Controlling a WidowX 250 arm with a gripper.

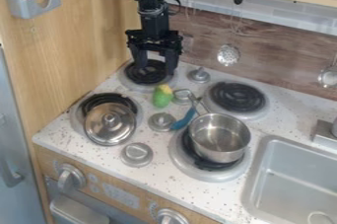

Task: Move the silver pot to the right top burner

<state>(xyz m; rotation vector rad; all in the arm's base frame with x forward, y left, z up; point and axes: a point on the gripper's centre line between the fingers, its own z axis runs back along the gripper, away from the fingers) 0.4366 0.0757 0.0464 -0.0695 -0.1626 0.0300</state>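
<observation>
Grasping the silver pot [219, 140] appears the pending step. Hand [156, 66] spread wide, empty. Next: align over pot, grip, carry to far-right burner [237, 96].

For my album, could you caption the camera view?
Open robot gripper over the back left burner; silver pot on the front right burner.

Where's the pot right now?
Camera view, right of centre: pot on the front right burner, between the blue utensil and the sink.
</observation>
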